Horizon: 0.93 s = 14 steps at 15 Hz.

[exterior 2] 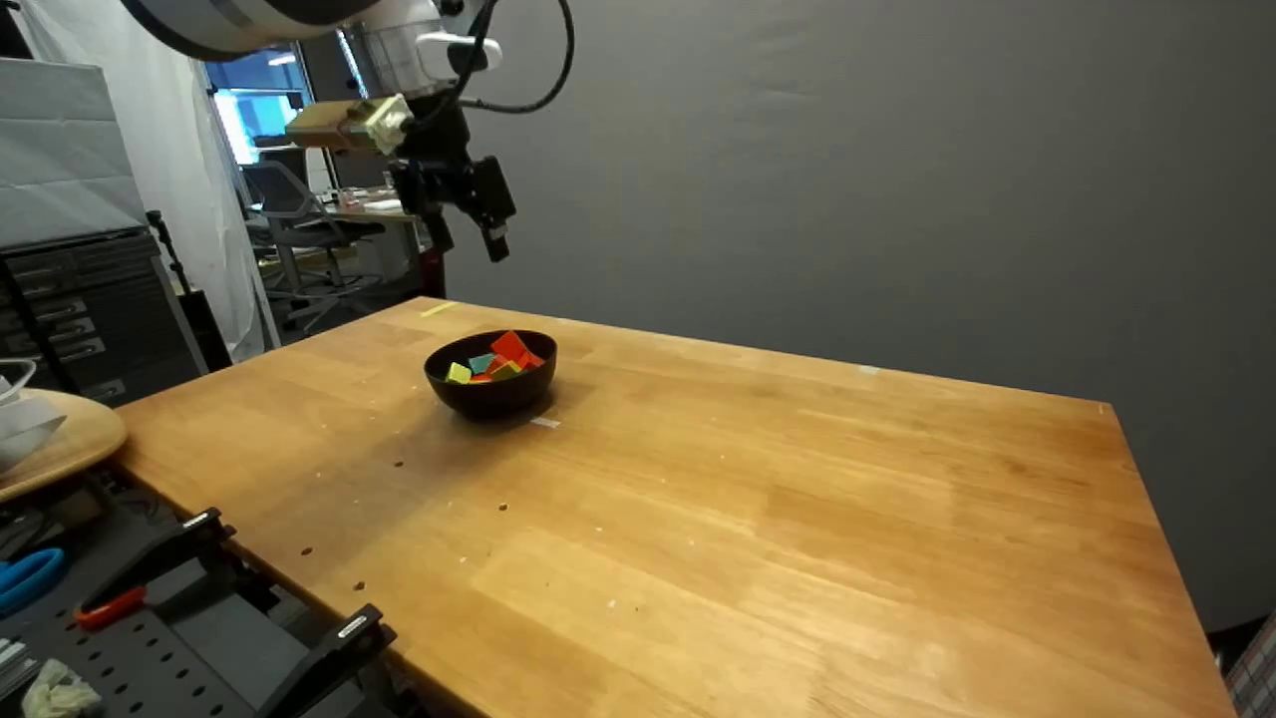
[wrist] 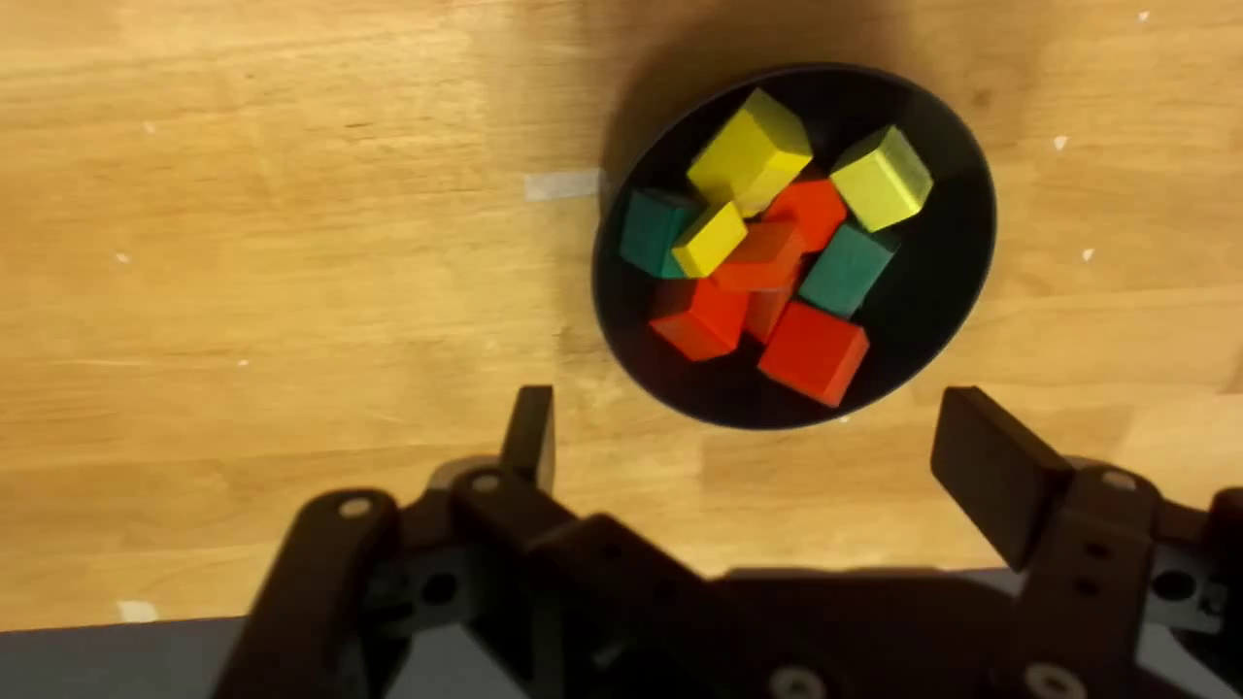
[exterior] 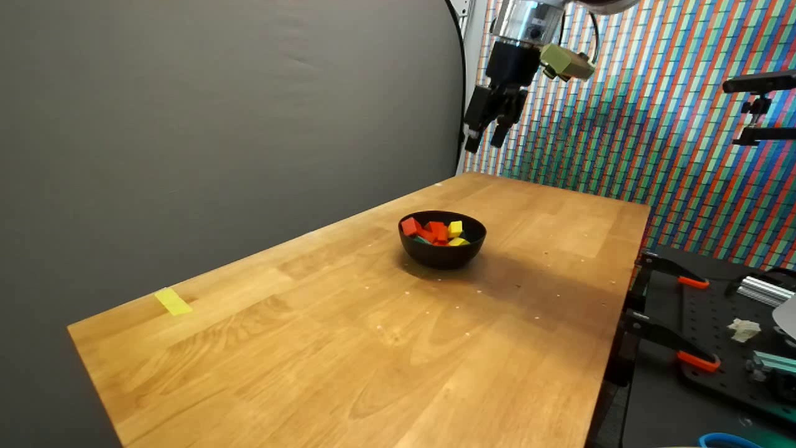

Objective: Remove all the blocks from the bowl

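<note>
Now | bowl (exterior: 440, 256) upright, mouth up | blocks (wrist: 762, 257) inside (axes askew, mixed)

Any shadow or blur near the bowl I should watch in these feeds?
Wrist view: dark shadow beside the bowl, upper left; blocks slightly blurred; pincer very dark. Both exterior views: softer shadow on the table beside the bowl.
</note>
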Each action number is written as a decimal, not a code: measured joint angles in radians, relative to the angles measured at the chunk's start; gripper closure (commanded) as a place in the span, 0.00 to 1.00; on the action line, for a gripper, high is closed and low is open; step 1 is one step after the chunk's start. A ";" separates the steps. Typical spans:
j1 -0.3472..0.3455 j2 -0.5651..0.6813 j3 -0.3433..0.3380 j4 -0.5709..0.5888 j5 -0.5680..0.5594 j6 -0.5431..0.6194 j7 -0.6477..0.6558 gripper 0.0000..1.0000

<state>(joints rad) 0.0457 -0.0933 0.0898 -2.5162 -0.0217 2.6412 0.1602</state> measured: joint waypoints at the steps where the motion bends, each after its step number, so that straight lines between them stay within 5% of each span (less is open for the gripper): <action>1: 0.008 0.028 0.004 0.010 0.000 0.000 0.001 0.00; 14: 0.014 0.179 -0.004 0.039 0.112 -0.013 -0.067 0.00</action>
<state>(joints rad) 0.0597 0.0857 0.0857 -2.4770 0.0905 2.6280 0.0934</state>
